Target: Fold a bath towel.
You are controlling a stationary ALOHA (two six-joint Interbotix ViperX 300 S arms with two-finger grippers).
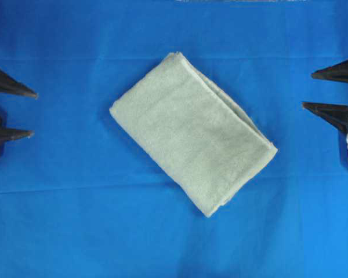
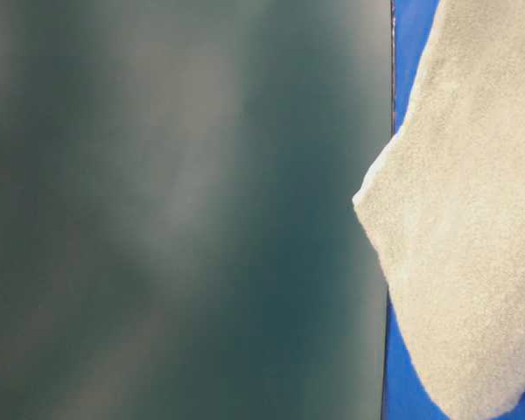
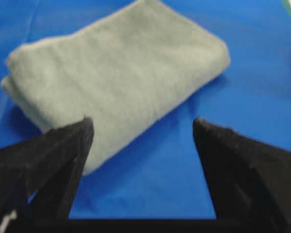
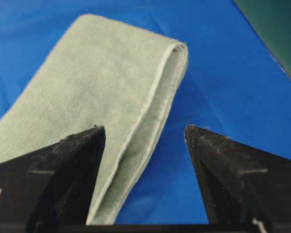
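Observation:
The bath towel [image 1: 191,133] lies folded into a thick pale sage-green rectangle, set diagonally in the middle of the blue cloth [image 1: 75,231]. In the left wrist view the bath towel [image 3: 121,73] lies ahead of the open jaws. The right wrist view shows the bath towel [image 4: 87,97] with its layered hemmed edges facing the camera. My left gripper [image 1: 33,113] stands open at the left edge, well clear of the towel. At the right edge my right gripper [image 1: 307,90] is open too, holding nothing. One towel corner [image 2: 455,227] fills the right of the table-level view.
The blue cloth covers the whole table, with faint crease lines across it. A blurred dark green surface [image 2: 175,210] blocks most of the table-level view. A dark green strip [image 4: 276,34] shows at the table's edge in the right wrist view.

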